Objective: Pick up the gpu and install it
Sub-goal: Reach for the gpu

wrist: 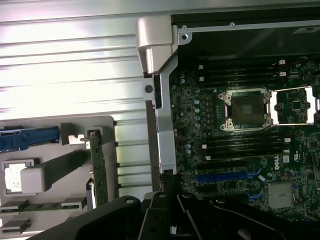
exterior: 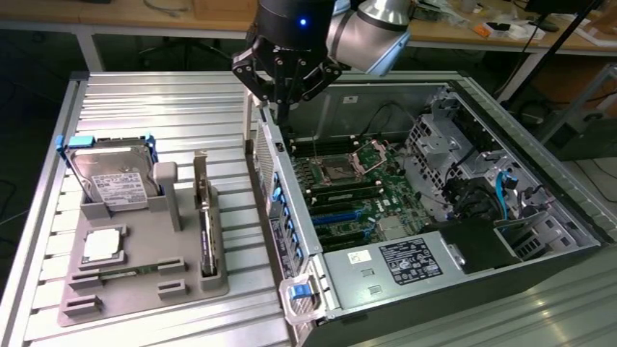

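Gripper: the gripper (exterior: 282, 107) hangs over the wall of the computer case (exterior: 540, 238) that faces the holder, jaws closed together with nothing between them
Gpu: the gpu (exterior: 204, 217) stands on its long edge in a slot of the grey holder (exterior: 144, 293), along the holder's edge nearest the case, well apart from the gripper
Table: the holder and the open case lie side by side on the slatted table (exterior: 173, 108), the motherboard (exterior: 352, 181) facing up
Exterior view gives: the arm from outside, the hard drive (exterior: 115, 177) upright at the holder's corner away from the case, and the labelled power supply (exterior: 405, 260) at one end of the case
Wrist view gives: the gpu's thin green edge from above, the processor socket (wrist: 245, 110) and a blue slot (wrist: 225, 176) on the board
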Tool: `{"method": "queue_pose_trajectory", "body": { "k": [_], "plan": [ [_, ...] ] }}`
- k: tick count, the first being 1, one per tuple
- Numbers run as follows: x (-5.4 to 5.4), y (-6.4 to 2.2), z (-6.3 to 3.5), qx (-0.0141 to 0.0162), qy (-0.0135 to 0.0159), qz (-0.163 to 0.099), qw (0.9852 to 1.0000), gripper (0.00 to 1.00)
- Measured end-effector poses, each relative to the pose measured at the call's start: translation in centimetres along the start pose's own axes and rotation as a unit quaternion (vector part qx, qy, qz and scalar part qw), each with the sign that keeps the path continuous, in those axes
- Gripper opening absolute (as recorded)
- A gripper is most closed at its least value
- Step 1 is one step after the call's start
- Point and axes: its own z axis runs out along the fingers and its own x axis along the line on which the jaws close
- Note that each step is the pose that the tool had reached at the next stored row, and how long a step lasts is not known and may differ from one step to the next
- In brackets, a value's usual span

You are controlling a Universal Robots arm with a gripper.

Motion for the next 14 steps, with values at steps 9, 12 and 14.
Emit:
{"method": "queue_pose_trajectory", "body": {
  "k": [9,12,14],
  "plan": [
    [0.39,-0.03,-0.01,0.0000,0.0000,0.000,1.0000,0.11],
    [0.50,-0.04,-0.01,0.0000,0.0000,0.000,1.0000,0.11],
    [0.56,-0.04,-0.01,0.0000,0.0000,0.000,1.0000,0.11]
  ]
}}
